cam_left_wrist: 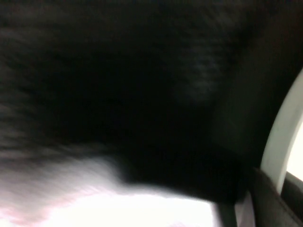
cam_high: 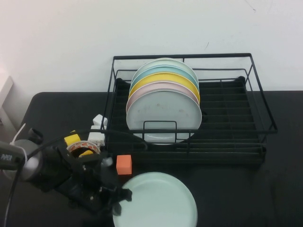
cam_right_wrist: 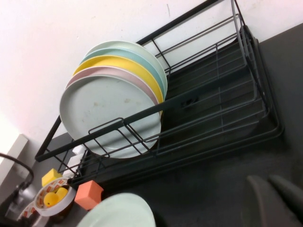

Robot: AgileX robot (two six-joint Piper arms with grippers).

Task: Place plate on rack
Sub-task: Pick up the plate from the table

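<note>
1. The large round pale mint-green plate (cam_high: 158, 201) is seen flat on the black table (cam_high: 236, 189), in front of the black wire dish rack (cam_high: 227, 118);
2. The left gripper (cam_high: 116, 198) is placed at its left rim; its jaws are shut;
3. The right gripper (cam_right_wrist: 277, 196) is held near the rack; its jaws are shut on nothing.

high view overhead; right wrist shares rack (cam_high: 189, 109), plate (cam_right_wrist: 118, 213).

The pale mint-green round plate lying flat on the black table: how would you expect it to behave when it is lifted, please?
The pale mint-green round plate looks rigid, so it should not flex. Its smooth, shallow rim may slip from an edge pinch, where the left gripper sits. The right gripper is apart, near the black wire rack.
</note>
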